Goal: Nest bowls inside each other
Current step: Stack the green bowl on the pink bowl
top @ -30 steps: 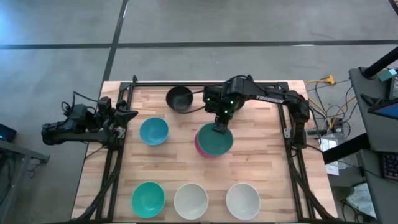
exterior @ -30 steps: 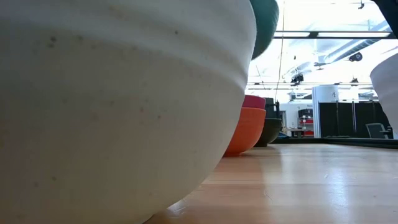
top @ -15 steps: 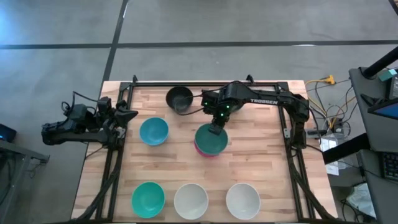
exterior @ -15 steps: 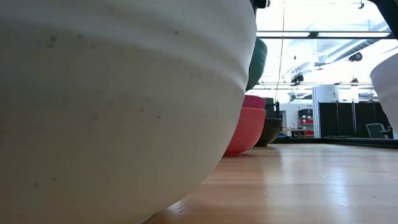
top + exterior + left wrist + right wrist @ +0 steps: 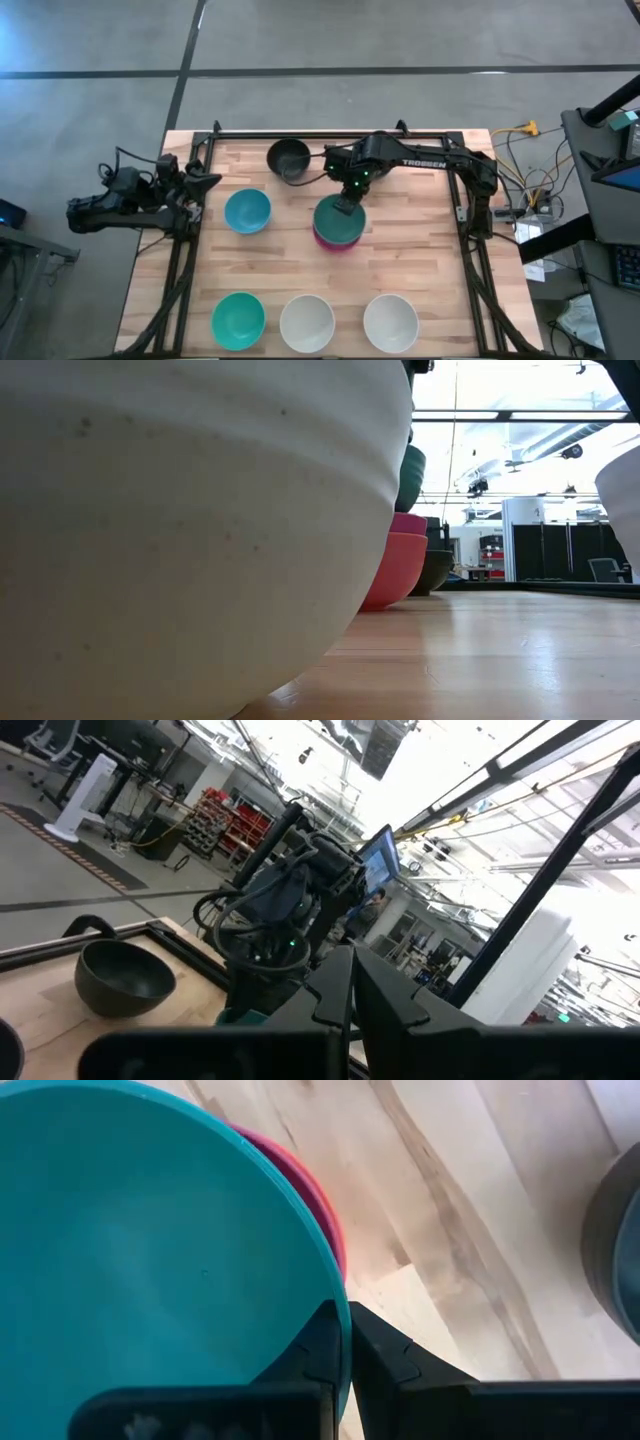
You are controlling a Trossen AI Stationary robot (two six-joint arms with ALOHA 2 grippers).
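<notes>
My right gripper [image 5: 345,206] is shut on a teal bowl [image 5: 336,221], held tilted right over a magenta bowl [image 5: 409,523] that sits nested in a red bowl [image 5: 394,571] at mid-table. A black bowl [image 5: 288,160] rests on its base near the far edge, and a blue bowl [image 5: 247,211] stands left of the stack. Along the near edge stand a teal-green bowl [image 5: 238,318] and two white bowls [image 5: 307,322] [image 5: 390,322]. My left gripper [image 5: 207,183] waits shut at the table's left edge. My right gripper pinches the teal bowl's rim [image 5: 338,1292] on its far side, one finger inside the bowl and one outside, coming from above and pointing down. The bowl hangs tilted over the magenta bowl [image 5: 297,1172]; whether it touches that bowl I cannot tell.
A dark frame rail [image 5: 330,135] runs along the far edge and down both sides of the table. Bare wood lies right of the stack [image 5: 420,230]. In the low view the nearest white bowl [image 5: 180,510] blocks most of the table.
My right gripper has moved down and a little toward the table's left, staying shut on the teal bowl. The bowl has come down from well above the magenta and red stack to just over it.
</notes>
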